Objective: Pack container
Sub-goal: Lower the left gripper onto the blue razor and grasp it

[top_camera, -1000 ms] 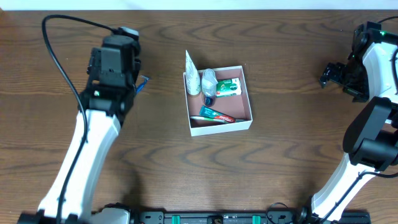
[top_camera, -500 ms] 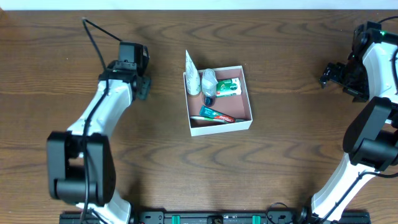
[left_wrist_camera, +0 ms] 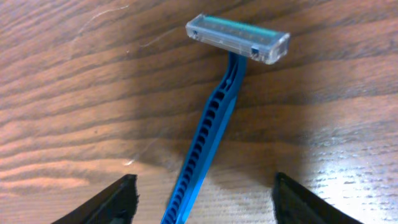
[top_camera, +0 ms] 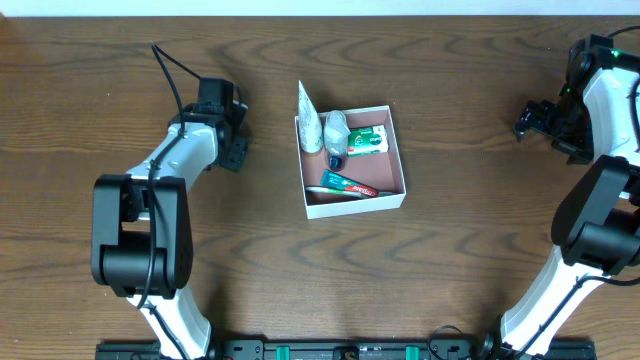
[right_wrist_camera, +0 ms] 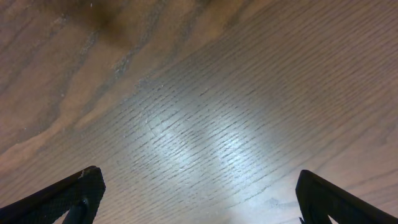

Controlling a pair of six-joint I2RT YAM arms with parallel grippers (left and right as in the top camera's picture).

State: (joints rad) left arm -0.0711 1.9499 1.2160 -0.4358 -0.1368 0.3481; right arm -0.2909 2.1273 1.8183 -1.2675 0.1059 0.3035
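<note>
The container point(top_camera: 355, 207) is a shallow white box with a pinkish-brown inside, at the table's middle. It holds a white tube point(top_camera: 311, 125), a small bottle point(top_camera: 336, 128), a green packet point(top_camera: 367, 140) and a toothpaste tube point(top_camera: 350, 185). A blue razor point(left_wrist_camera: 208, 137) with a clear head lies flat on the wood in the left wrist view; in the overhead view it is hidden under the arm. My left gripper point(left_wrist_camera: 202, 186) point(top_camera: 228, 140) is open, one finger on each side of the razor's handle, not touching it. My right gripper point(top_camera: 530, 120) point(right_wrist_camera: 199, 186) is open and empty over bare wood at the far right.
The left arm point(top_camera: 170, 170) stretches from the front left towards the box's left side. The right arm point(top_camera: 600, 150) stands along the right edge. The white tube point(top_camera: 303, 97) sticks up at the box's back left corner.
The left arm has come down low to the table and shifted slightly right; its gripper now straddles the razor. The right arm and the box have not moved.
</note>
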